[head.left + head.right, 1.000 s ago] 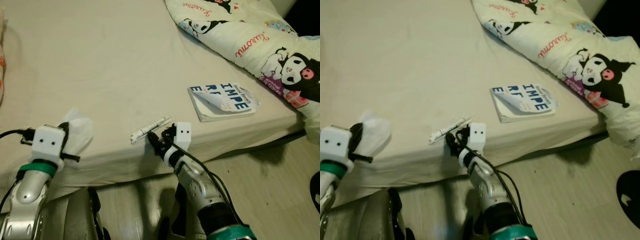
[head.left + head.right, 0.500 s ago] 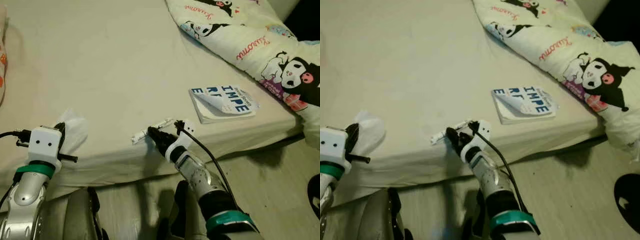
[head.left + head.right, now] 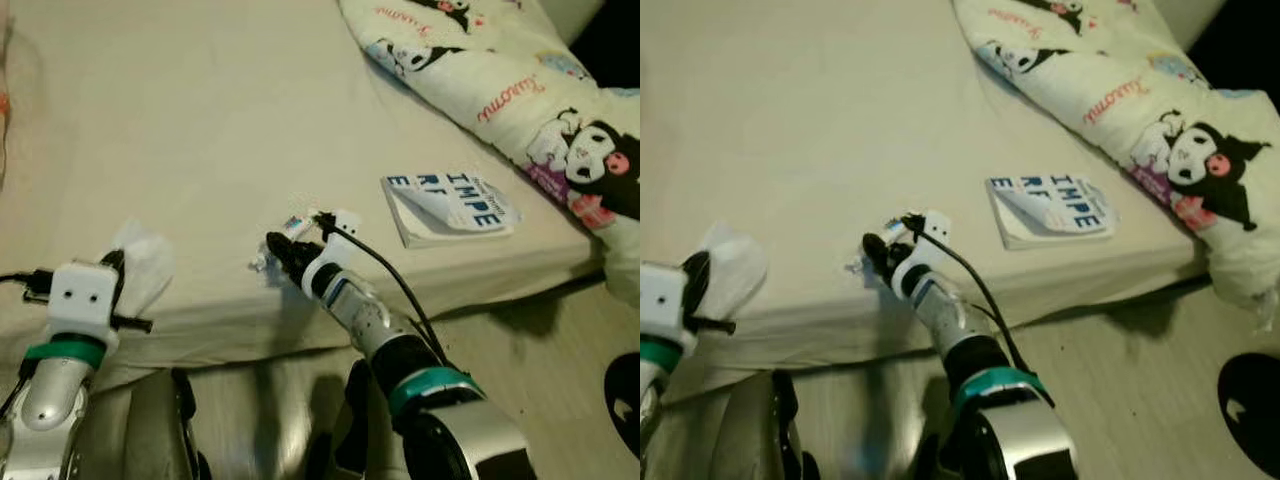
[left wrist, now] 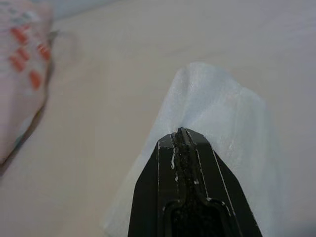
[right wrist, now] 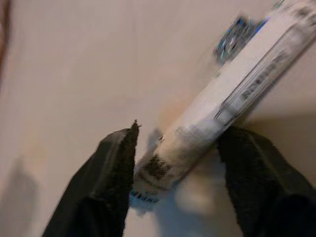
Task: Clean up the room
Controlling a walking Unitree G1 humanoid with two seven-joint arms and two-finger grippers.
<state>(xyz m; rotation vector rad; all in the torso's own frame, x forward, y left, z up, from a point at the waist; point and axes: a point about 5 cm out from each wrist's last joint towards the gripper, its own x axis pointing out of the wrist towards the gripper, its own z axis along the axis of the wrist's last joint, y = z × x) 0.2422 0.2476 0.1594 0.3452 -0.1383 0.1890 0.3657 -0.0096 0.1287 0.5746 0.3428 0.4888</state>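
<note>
Nearest, at the bed's front edge: left claw (image 4: 181, 148) pressed together on a white tissue (image 3: 143, 268), hovering just over the beige bed (image 3: 200, 120) where the sheet drops toward the wooden floor (image 3: 540, 360). Beside it, close to the same edge: right claw (image 3: 278, 252) spread, fingers (image 5: 111, 168) straddling a small white wrapper (image 5: 232, 106) lying flat on the sheet, not closed on it. Wrapper long and narrow, long axis running diagonally from the claw away toward the middle of the bed; fine dark print along it, too small to read, a blue patch at the far end. Farther right, near the bed's corner: a paperback book (image 3: 450, 205), cover curled up, large blue letters reading "IMPE" and "E". Wide bare sheet beyond and to the left. Farthest: a cartoon-print quilt (image 3: 500, 80) with red script, bunched across the far right corner.
</note>
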